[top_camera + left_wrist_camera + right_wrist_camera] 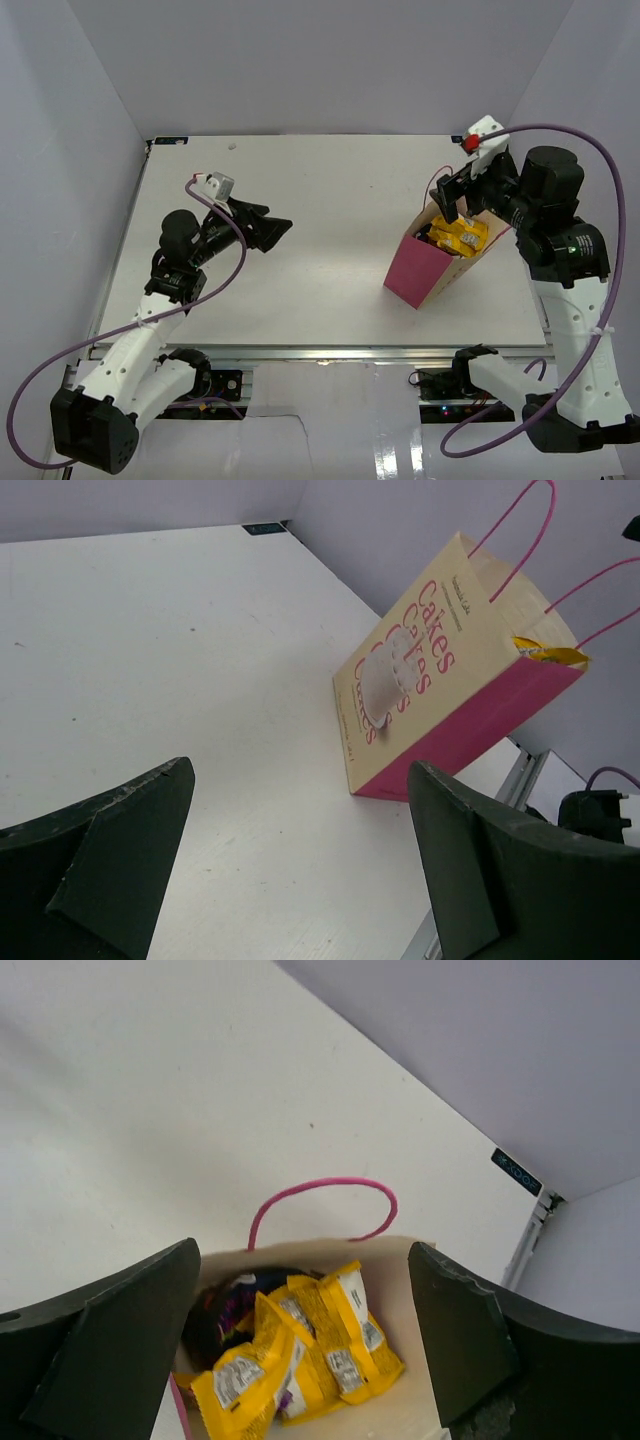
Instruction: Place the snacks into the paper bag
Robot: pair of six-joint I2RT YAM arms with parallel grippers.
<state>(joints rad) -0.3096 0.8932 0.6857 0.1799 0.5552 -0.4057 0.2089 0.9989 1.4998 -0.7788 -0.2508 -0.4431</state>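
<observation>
The paper bag [424,272] stands on the right half of the matte white table [330,190], a crisp rectangular box of stiff paper with flat magenta side panels and, in the left wrist view, a cream face printed with pink "Cakes" lettering and a pale cake drawing. Thin pink cord handles [321,1186] arch in smooth loops over its open mouth. Inside, against the tan kraft lining, lie glossy yellow candy packs [300,1360] with crimped ends and small white labels, piled loosely over a dark blue-purple crinkly bag [232,1308] (only a corner of it shows). The right gripper [455,208] hangs just above the mouth, its dark blocky fingers spread wide with nothing held between them. The left gripper [276,233] is well apart over the table's left half, its wedge-shaped jaws likewise spread wide and empty.
</observation>
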